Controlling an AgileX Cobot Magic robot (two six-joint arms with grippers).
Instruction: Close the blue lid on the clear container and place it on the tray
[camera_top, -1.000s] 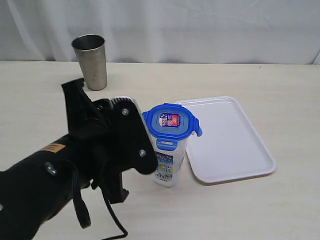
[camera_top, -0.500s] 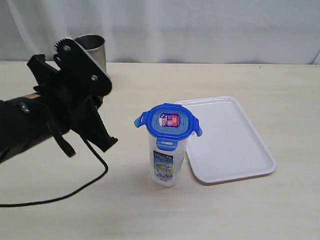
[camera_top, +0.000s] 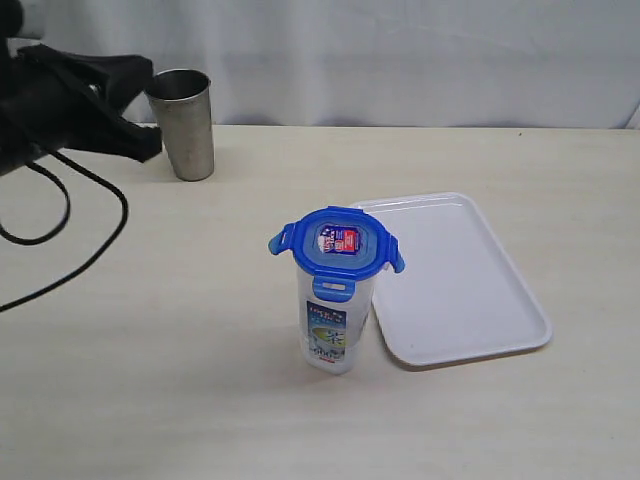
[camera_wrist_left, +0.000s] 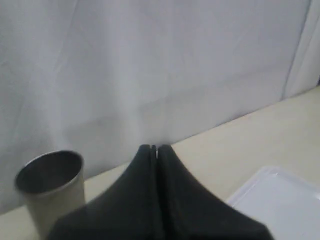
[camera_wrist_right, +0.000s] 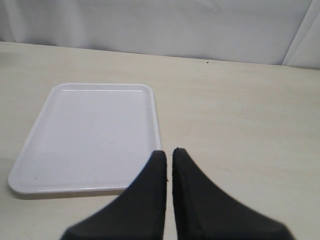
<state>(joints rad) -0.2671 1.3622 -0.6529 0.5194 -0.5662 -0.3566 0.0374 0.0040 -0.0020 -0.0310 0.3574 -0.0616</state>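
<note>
The container (camera_top: 328, 335) stands upright on the table (camera_top: 180, 330) at mid-scene. The lid (camera_top: 340, 243) sits on its mouth with the side flaps flaring outward. The tray (camera_top: 470, 290) lies just beside it at 3 o'clock, and the cup (camera_top: 187, 125) stands well apart at 11 o'clock. The left gripper (camera_wrist_left: 155, 149), fingers pressed together on nothing, hangs near the cup. The right gripper (camera_wrist_right: 169, 152) is likewise closed and empty, over the table near the tray's rim.

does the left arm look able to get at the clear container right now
Probably yes. The left gripper is by the steel cup, and only open table lies between it and the clear container; the tray is beyond. Its fingers are shut and would need opening.
</note>
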